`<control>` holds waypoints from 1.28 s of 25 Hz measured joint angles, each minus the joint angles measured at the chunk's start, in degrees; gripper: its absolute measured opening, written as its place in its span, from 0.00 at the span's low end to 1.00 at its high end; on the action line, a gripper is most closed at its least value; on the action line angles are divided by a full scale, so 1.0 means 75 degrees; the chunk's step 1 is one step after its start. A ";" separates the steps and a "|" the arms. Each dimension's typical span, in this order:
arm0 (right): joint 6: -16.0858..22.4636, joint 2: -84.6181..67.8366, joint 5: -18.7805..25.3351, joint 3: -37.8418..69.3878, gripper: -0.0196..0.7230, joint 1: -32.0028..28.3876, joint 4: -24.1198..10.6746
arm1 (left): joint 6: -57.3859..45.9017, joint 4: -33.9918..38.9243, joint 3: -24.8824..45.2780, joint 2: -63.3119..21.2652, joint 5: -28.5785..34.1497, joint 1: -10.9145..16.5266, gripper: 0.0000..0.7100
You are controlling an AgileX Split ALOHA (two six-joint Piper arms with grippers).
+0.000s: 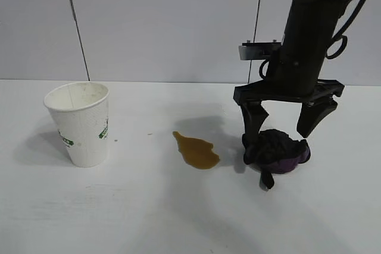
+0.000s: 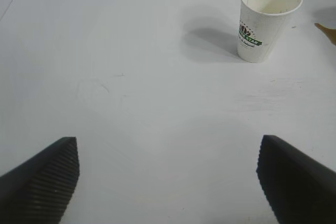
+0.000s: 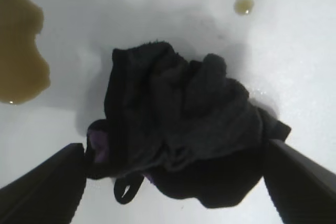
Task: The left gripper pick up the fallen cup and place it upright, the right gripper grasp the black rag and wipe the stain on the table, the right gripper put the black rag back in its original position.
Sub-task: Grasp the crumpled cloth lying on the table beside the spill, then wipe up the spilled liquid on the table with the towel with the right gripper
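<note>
Still, my right gripper [image 1: 287,141] straddled the bunched black rag [image 1: 278,151] with 2 fingers spread wide; closing shallow would probably pinch only a fold, dragging it into the glossy yellow-brown stain [image 1: 197,150].

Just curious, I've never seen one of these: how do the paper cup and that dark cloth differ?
The cup is white with green print; the rag is black with purple tinges. The cup stands upright and rigid; the rag lies bunched. The right hand straddles the rag; nothing is near the cup. Both rest on the table.
</note>
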 joint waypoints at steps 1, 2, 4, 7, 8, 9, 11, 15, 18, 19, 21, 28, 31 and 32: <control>0.0063 0.0063 -0.0019 0.0000 0.90 0.0000 -0.0017 | 0.0000 0.0000 0.0000 0.0000 0.0000 0.0000 0.93; 0.0113 0.0119 -0.0039 0.0000 0.88 0.0000 -0.0017 | 0.0000 0.0000 0.0000 0.0000 0.0000 0.0000 0.93; 0.0204 0.0166 -0.0063 0.0000 0.70 0.0000 -0.0035 | 0.0000 0.0000 0.0000 0.0000 0.0000 0.0000 0.93; 0.0254 0.0174 -0.0071 -0.0022 0.24 0.0000 -0.0051 | 0.0000 0.0000 0.0000 0.0000 0.0000 0.0000 0.93; 0.0272 0.0174 -0.0086 -0.0031 0.16 0.0000 -0.0050 | 0.0000 0.0000 0.0000 0.0000 0.0000 0.0000 0.93; 0.0280 0.0174 -0.0086 -0.0040 0.12 0.0000 -0.0065 | 0.0000 0.0007 0.0000 0.0000 0.0000 0.0000 0.93; 0.0287 0.0157 -0.0086 -0.0040 0.08 0.0000 -0.0058 | 0.0000 0.0007 0.0000 0.0000 0.0000 0.0000 0.93; 0.0283 -0.0165 -0.0068 -0.0062 0.07 0.0000 0.0048 | 0.0000 0.0014 0.0000 0.0000 0.0000 0.0000 0.93; 0.0228 -0.0610 -0.0060 -0.0127 0.07 0.0000 0.0199 | 0.0000 0.0014 0.0000 0.0000 0.0000 0.0000 0.93; 0.0173 -0.0783 -0.0060 -0.0134 0.07 0.0000 0.0277 | 0.0000 0.0014 0.0000 0.0000 0.0000 0.0000 0.93; 0.0084 -0.1070 -0.0075 -0.0142 0.07 0.0000 0.0567 | 0.0000 0.0014 0.0000 0.0000 0.0000 0.0000 0.93; -0.0292 -0.1491 -0.0307 -0.0142 0.07 0.0569 0.1753 | 0.0000 0.0021 0.0000 0.0000 0.0000 0.0000 0.93; -0.0316 -0.1411 -0.0755 -0.0142 0.07 0.1135 0.1832 | 0.0000 0.0021 0.0000 0.0000 0.0000 0.0000 0.93; -0.0323 -0.1368 -0.0931 -0.0142 0.07 0.1281 0.1848 | 0.0000 0.0021 0.0000 0.0000 0.0000 0.0000 0.93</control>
